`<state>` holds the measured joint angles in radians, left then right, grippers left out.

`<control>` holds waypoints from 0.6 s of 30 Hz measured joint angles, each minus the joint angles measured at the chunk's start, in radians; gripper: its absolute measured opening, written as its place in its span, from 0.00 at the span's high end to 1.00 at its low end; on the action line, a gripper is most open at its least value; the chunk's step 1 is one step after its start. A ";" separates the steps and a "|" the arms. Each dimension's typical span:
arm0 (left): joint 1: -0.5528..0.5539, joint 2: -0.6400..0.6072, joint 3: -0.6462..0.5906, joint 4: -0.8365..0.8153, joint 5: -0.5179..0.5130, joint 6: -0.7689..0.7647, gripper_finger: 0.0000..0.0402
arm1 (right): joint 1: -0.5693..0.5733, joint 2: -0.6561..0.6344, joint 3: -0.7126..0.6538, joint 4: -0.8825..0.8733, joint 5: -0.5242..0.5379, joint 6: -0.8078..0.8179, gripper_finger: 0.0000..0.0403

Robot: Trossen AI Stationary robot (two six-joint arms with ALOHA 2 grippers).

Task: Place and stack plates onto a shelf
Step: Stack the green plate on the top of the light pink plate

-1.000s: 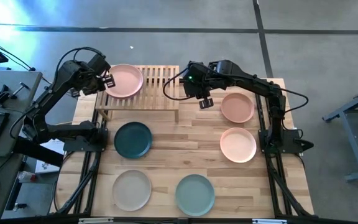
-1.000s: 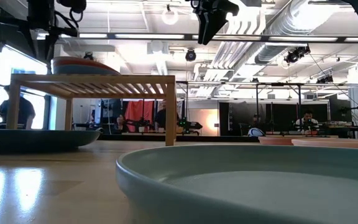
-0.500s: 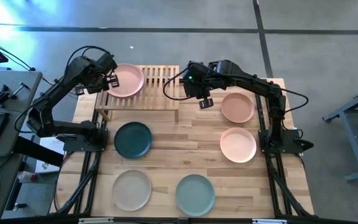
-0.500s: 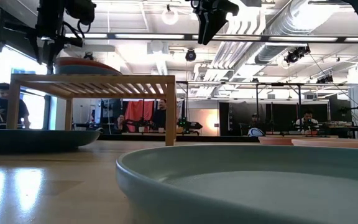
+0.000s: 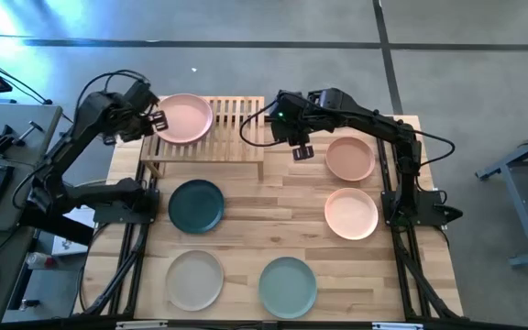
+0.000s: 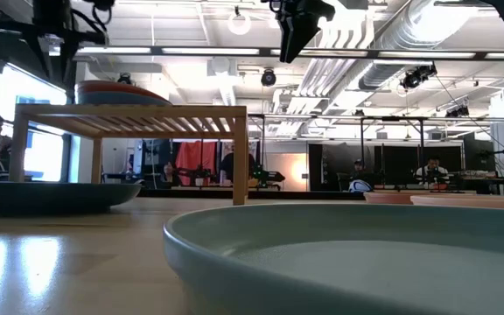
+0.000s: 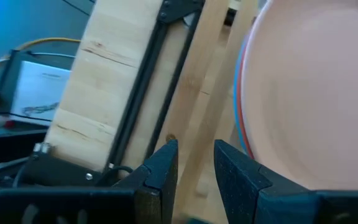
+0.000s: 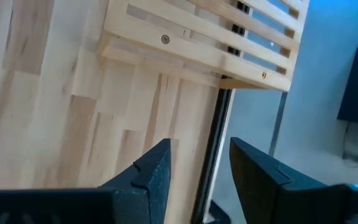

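Left gripper [image 5: 157,120] sits at the upper left of the high view, just off the left rim of the peach-pink plate [image 5: 184,118]. From my left wrist feed I see its fingers [image 7: 160,171] parted by a narrow gap with nothing between them, the plate's rim just beside them. That plate tops a stack on the left half of the shelf [image 5: 236,115]; blue and red edges show beneath it in the wrist feed, and the low view shows the stack [image 6: 116,92] on the slats.

Right gripper [image 5: 302,150] hangs at upper centre of the high view, off the shelf's right end, fingers [image 8: 154,171] spread and empty over bare table [image 5: 273,206].

On the table I count a dark teal plate [image 5: 196,205] left of centre, a beige plate [image 5: 194,280] at lower left, a sage green plate [image 5: 288,286] at lower centre, and two more peach-pink plates [image 5: 350,158] [image 5: 351,213] on the right.
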<state>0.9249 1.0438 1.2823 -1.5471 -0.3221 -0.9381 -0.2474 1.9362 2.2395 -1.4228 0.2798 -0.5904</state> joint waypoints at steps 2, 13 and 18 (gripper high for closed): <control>-0.002 -0.036 0.000 0.000 0.034 0.019 0.77 | -0.001 0.000 0.000 -0.025 0.000 0.049 0.65; -0.057 -0.151 0.000 0.003 0.347 0.262 0.77 | -0.002 0.002 -0.010 -0.148 -0.255 0.498 0.65; -0.129 -0.163 0.000 0.014 0.404 0.346 0.77 | 0.025 0.001 -0.010 -0.148 -0.360 0.672 0.65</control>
<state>0.7963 0.8806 1.2823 -1.5326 0.0817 -0.5925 -0.2223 1.9373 2.2295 -1.5711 -0.0806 0.0815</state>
